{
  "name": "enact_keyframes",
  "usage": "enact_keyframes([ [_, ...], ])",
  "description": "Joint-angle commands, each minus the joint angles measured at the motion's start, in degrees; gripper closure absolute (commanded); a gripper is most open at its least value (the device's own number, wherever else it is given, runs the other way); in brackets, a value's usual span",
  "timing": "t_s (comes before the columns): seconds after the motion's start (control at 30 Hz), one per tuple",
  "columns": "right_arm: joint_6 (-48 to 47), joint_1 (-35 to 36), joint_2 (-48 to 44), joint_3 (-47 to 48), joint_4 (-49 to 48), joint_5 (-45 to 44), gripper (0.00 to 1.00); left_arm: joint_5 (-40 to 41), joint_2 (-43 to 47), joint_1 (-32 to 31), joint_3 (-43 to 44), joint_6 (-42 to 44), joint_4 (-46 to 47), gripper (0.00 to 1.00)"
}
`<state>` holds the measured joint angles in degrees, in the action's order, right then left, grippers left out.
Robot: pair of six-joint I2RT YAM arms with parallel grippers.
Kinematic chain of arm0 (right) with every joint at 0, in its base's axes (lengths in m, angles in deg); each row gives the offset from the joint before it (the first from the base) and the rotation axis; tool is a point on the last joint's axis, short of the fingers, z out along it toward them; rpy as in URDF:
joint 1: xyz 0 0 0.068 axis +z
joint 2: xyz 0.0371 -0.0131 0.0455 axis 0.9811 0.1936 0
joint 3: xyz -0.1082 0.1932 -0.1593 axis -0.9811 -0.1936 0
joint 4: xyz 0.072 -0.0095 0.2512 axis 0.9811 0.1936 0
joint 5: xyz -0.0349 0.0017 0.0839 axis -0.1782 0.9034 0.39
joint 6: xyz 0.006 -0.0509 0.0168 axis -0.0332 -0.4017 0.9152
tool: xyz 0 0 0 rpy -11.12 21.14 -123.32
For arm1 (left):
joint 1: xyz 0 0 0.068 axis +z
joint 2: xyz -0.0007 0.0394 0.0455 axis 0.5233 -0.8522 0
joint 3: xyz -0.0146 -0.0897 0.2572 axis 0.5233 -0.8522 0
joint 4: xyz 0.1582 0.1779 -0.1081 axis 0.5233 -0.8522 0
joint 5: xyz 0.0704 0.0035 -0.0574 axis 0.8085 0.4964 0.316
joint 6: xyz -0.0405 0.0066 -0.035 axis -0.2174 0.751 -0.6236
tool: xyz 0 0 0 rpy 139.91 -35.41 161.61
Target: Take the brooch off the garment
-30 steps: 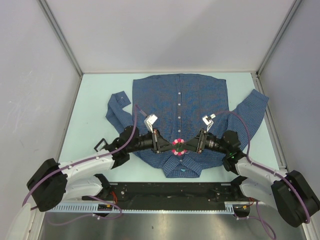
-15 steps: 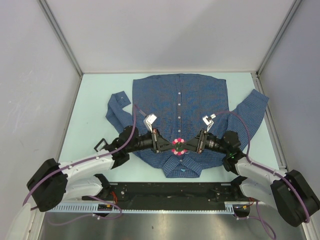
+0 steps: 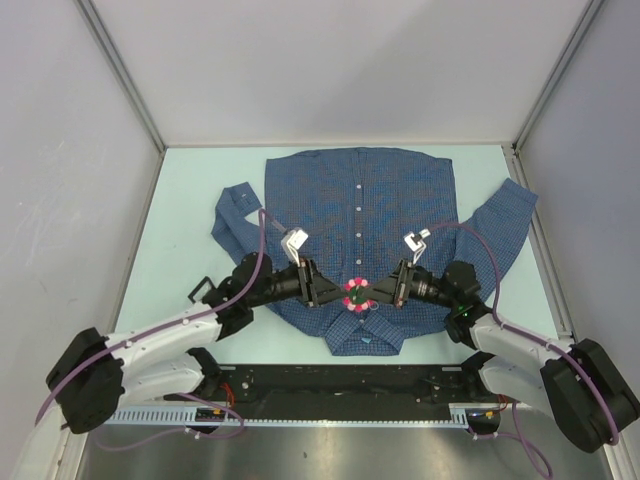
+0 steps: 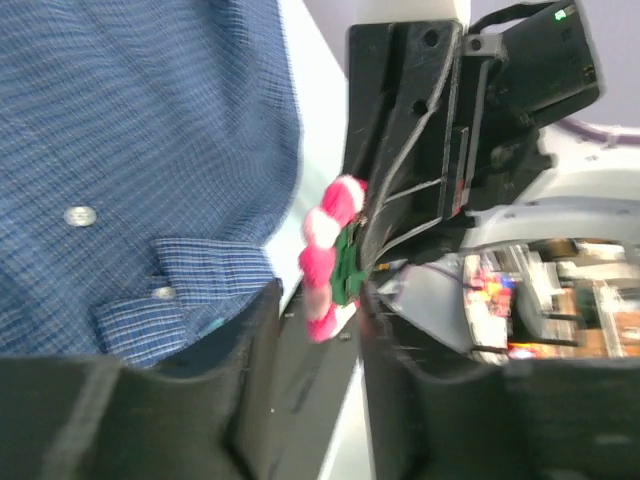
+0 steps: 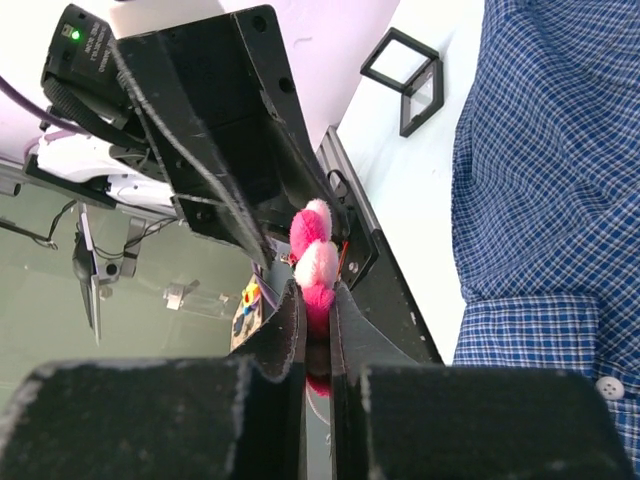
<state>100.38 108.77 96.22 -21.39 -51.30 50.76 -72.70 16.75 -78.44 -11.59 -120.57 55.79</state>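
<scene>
Pink brooch (image 3: 356, 294) hangs above the garment (image 3: 360, 190) just past its collar (image 3: 364, 338), btw both claws: right gripper (image 5: 315, 296) clamped on the petals from the right, left gripper (image 4: 320, 298) jaws apart around it, so right arm pulls imo.

Table (image 3: 190, 200): pale blue-green top, matt finish.
Walls (image 3: 330, 70): plain white panels on three sides, joined at the corners by slanting metal posts (image 3: 120, 75).
Base plate (image 3: 350, 378): black, laid along the table's near edge.
Toothed strip (image 3: 300, 420): white, running just below the plate (a grey metal ledge (image 3: 300, 455) lies nearer still).
Small open frame (image 3: 203, 288): black, rectangular, at the table's near left; it stands on the table top.
</scene>
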Motion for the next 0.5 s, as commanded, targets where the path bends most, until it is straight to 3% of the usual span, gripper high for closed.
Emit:
enact_keyframes([
  [0.0,-1.52,-0.84,-0.93,1.00,-1.03,1.45,1.00,3.66,3.20,-0.56,3.53,7.23,-7.44,0.54],
  [0.13,-1.43,-0.93,-0.23,1.00,-2.08,1.81,1.00,6.38,2.68,-2.58,5.81,9.44,-10.60,0.46],
  [0.47,-1.43,-0.84,-1.19,1.18,-0.42,0.67,1.00,12.45,-1.97,-8.03,10.82,10.94,-12.80,0.41],
])
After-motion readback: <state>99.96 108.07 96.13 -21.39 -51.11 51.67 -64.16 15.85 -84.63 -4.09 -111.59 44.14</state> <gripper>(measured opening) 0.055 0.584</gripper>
